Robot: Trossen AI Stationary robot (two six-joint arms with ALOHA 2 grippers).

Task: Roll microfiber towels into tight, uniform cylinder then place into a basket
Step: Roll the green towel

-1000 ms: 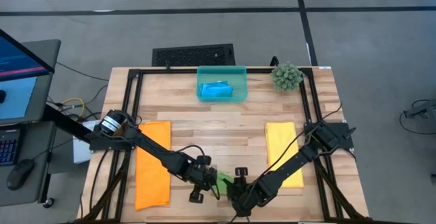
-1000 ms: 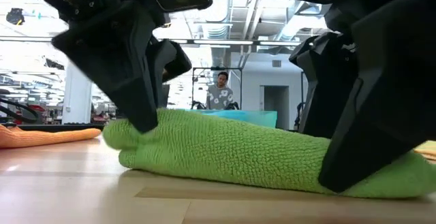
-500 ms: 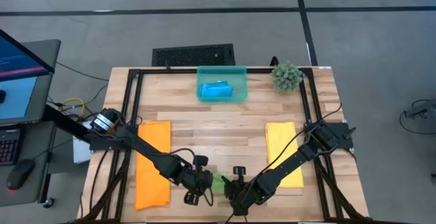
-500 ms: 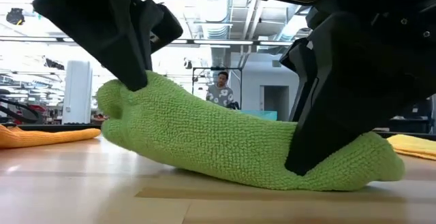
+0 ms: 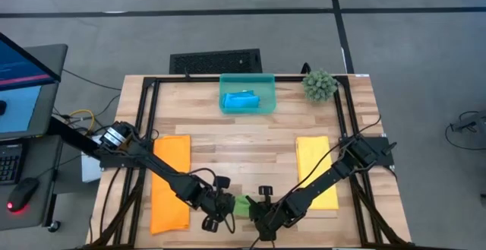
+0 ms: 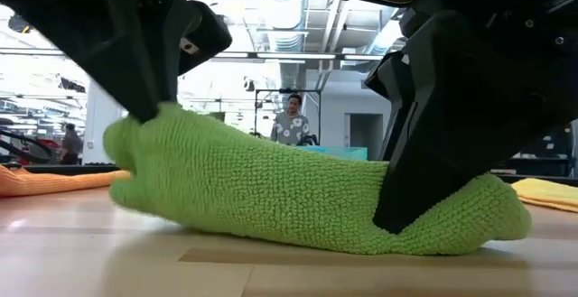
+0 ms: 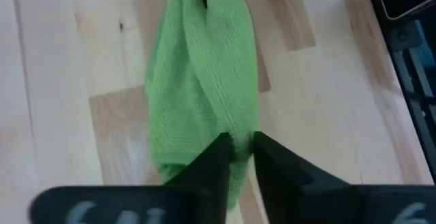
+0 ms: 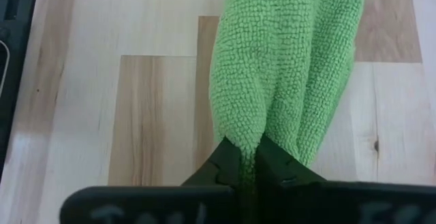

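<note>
A green microfiber towel (image 6: 298, 198), bunched into a long roll, lies near the table's front edge between my two grippers. My left gripper (image 5: 226, 204) is shut on its left end and my right gripper (image 5: 256, 209) on its right end. An orange towel (image 5: 168, 181) lies flat at the left and a yellow towel (image 5: 317, 170) flat at the right. The teal basket (image 5: 267, 90) stands at the far middle with a rolled blue towel (image 5: 241, 99) inside. My left gripper pinches the roll's left end (image 7: 235, 132) between its two fingers, coming slanting down from above. That end (image 6: 144, 143) sits higher than the rest of the roll. My right gripper pinches the roll's right end (image 8: 248, 132) between its two fingers, slanting down from above. That end (image 6: 488, 216) rests on the table.
A spiky green plant ball (image 5: 320, 85) sits at the far right corner. A black frame (image 5: 152, 90) runs around the tabletop. Bare wood lies between the basket and the grippers. A person (image 6: 291, 121) stands far off in the room.
My left gripper has gone up and toward the table's left edge with the roll's left end, which has risen. The roll now slopes down to its right end, which stays on the table at my right gripper.
</note>
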